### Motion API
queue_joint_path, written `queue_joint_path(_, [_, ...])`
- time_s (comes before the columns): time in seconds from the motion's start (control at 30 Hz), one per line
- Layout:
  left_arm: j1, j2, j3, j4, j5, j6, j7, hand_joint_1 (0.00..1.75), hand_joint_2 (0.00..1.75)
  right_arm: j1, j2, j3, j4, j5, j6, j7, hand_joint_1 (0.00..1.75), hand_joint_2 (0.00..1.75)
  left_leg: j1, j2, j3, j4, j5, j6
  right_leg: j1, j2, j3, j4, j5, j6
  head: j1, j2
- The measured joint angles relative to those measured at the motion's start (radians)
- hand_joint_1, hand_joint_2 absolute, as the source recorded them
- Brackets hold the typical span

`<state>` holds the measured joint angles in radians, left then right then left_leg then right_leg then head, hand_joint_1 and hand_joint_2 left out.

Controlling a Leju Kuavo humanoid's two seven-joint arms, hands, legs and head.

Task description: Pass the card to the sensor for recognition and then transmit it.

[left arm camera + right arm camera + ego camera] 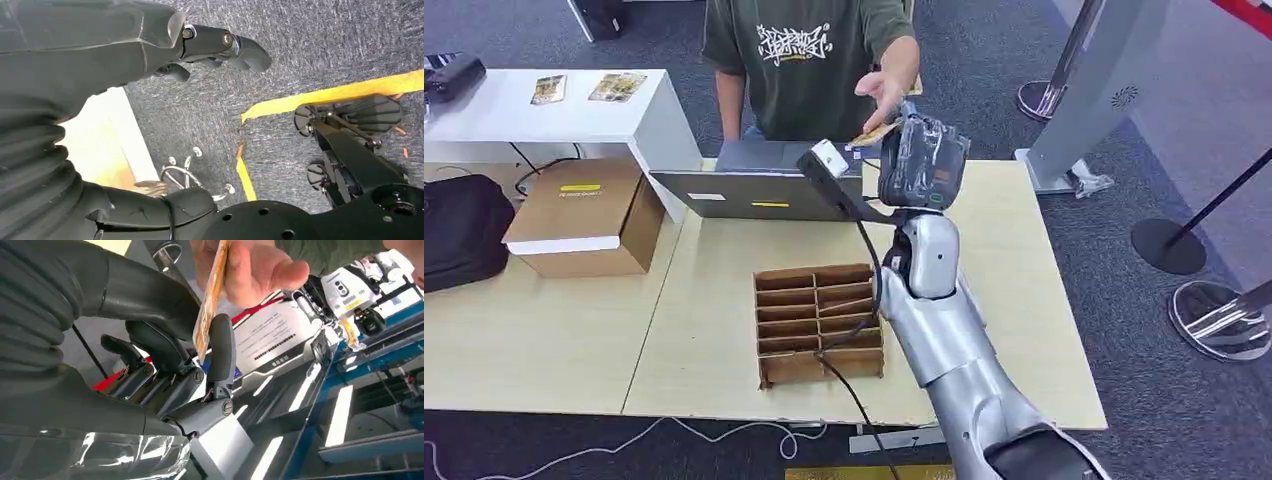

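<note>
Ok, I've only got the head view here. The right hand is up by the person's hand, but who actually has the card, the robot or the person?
Observer: Both. In the right wrist view the card sits between the right hand's thumb and a dark finger, while the person's hand grips its other end.
Operator: And the left hand? It's out of my picture.
Observer: The left hand hangs over grey carpet and holds nothing.
Operator: Anything near it?
Observer: A strip of yellow tape on the floor, and a pale table edge to one side.
</note>
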<state>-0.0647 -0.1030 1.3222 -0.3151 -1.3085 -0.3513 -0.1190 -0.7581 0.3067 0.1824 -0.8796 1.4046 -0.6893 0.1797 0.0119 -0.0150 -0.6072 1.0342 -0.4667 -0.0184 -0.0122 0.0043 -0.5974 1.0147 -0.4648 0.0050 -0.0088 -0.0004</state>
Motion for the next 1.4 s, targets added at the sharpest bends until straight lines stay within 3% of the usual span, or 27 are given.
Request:
queue_joint_path(0.27, [-0.002, 0.011, -0.003, 0.013, 0.000, -0.008, 0.006, 0.00, 1.75, -0.058, 0.000, 0.005, 0.118, 0.010, 0.000, 0.008, 1.75, 1.75, 0.000, 0.000, 0.000, 0.000, 0.000, 0.000, 0.000, 0.000, 0.000, 0.000, 0.000, 0.000, 0.000, 0.000])
queue_joint_path(0.6, [-0.002, 0.018, -0.003, 0.020, 0.000, -0.010, 0.006, 0.00, 1.75, -0.081, 0.001, 0.006, 0.170, 0.011, -0.002, -0.003, 1.75, 1.75, 0.000, 0.000, 0.000, 0.000, 0.000, 0.000, 0.000, 0.000, 0.000, 0.000, 0.000, 0.000, 0.000, 0.000])
queue_joint_path(0.63, [-0.002, 0.018, -0.003, 0.020, 0.000, -0.010, 0.006, 0.00, 1.75, -0.081, 0.001, 0.006, 0.172, 0.011, -0.002, -0.004, 1.52, 1.75, 0.000, 0.000, 0.000, 0.000, 0.000, 0.000, 0.000, 0.000, 0.000, 0.000, 0.000, 0.000, 0.000, 0.000])
queue_joint_path(0.67, [-0.002, 0.018, -0.003, 0.020, 0.000, -0.011, 0.006, 0.00, 1.75, -0.082, 0.001, 0.006, 0.175, 0.009, -0.002, -0.005, 0.14, 1.75, 0.000, 0.000, 0.000, 0.000, 0.000, 0.000, 0.000, 0.000, 0.000, 0.000, 0.000, 0.000, 0.000, 0.000])
queue_joint_path(0.7, [-0.002, 0.018, -0.003, 0.020, 0.000, -0.011, 0.006, 0.00, 1.75, -0.082, 0.001, 0.007, 0.177, 0.005, -0.002, -0.007, 0.00, 1.75, 0.000, 0.000, 0.000, 0.000, 0.000, 0.000, 0.000, 0.000, 0.000, 0.000, 0.000, 0.000, 0.000, 0.000])
queue_joint_path(1.23, [-0.002, 0.021, -0.005, 0.020, 0.000, -0.013, 0.005, 0.00, 1.75, -0.092, 0.002, 0.031, 0.209, -0.004, -0.002, -0.014, 0.00, 1.75, 0.000, 0.000, 0.000, 0.000, 0.000, 0.000, 0.000, 0.000, 0.000, 0.000, 0.000, 0.000, 0.000, 0.000])
queue_joint_path(1.4, [-0.002, 0.021, -0.008, 0.020, 0.000, -0.011, 0.005, 0.00, 1.75, -0.091, 0.001, 0.031, 0.206, -0.031, -0.002, -0.050, 0.00, 1.75, 0.000, 0.000, 0.000, 0.000, 0.000, 0.000, 0.000, 0.000, 0.000, 0.000, 0.000, 0.000, 0.000, 0.000])
